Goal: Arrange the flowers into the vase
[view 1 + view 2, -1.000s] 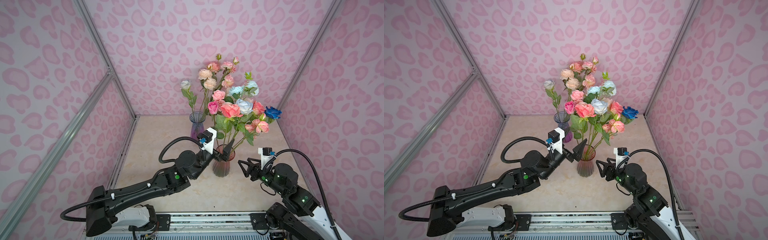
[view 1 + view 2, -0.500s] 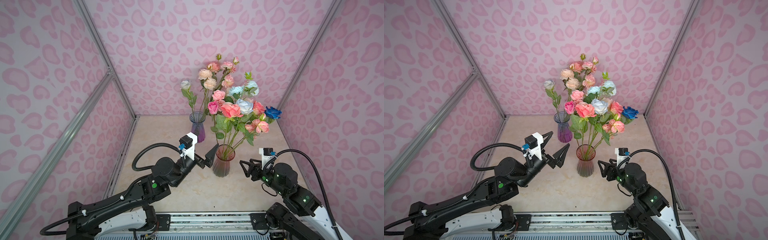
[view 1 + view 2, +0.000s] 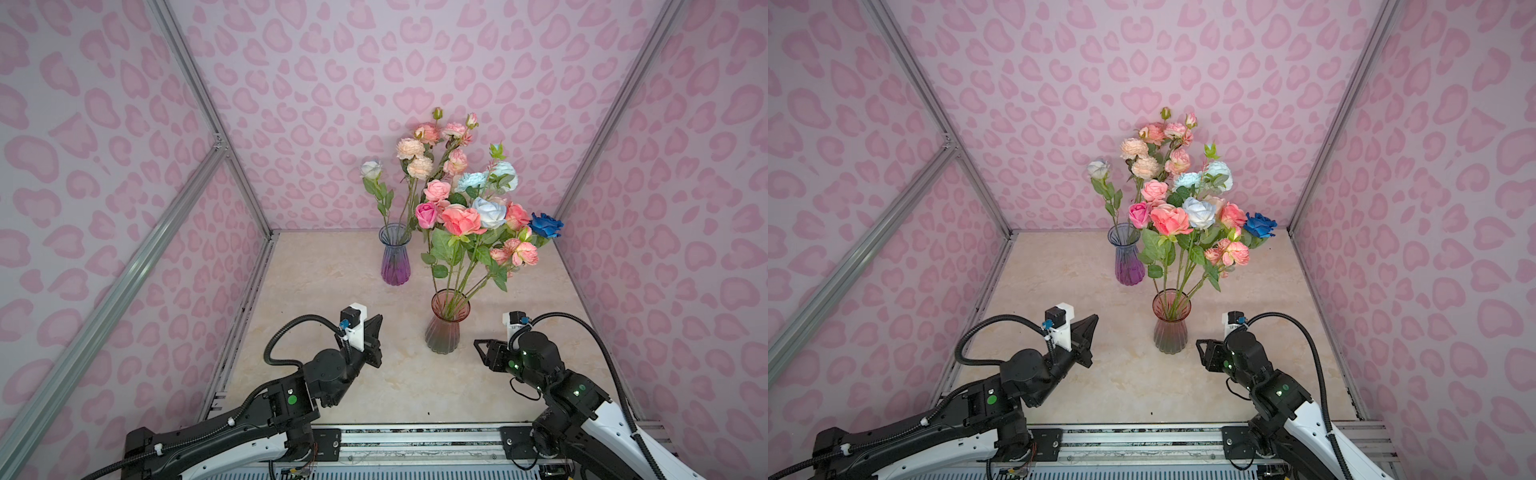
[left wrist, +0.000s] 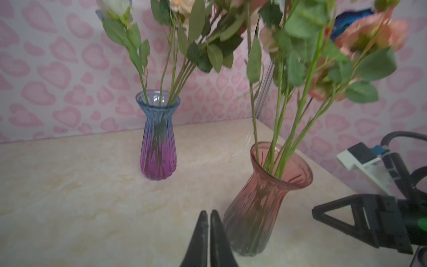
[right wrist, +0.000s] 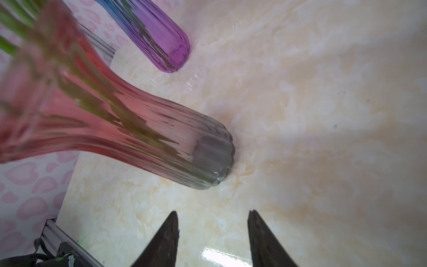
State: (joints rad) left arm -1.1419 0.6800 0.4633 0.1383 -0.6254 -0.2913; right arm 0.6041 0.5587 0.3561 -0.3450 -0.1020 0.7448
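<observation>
Shows the left gripper (image 4: pixel 207 213) pinched fully together in its wrist view, with nothing caught between the jaws. Finds the pink ribbed glass vase (image 4: pixel 254 219) just ahead of its tips and a little to their right, near but not touching. Farther ahead and slightly to the left of the same gripper, well apart: the purple-and-blue glass vase (image 4: pixel 158 152), upright on the marble-look tabletop (image 4: pixel 69 185).

Shows the right gripper (image 5: pixel 213 212) with jaws parted to a middling gap, empty, aimed at the foot of the pink ribbed glass vase. Leaves a clear stretch of tabletop between tips and glass. In both top views, sets the two grippers on either side of that vase, tips turned toward it.

Flowers (image 3: pixel 461 220): standing in the two vases. Nearest both grippers, in the pink vase: pink, coral and pale blue blooms, plus the deep blue rose (image 3: pixel 546 225) leaning out on the right gripper's side. Beyond, in the purple-and-blue vase: a white rose (image 3: pixel 370 169) and taller peach blooms (image 3: pixel 409 149).
</observation>
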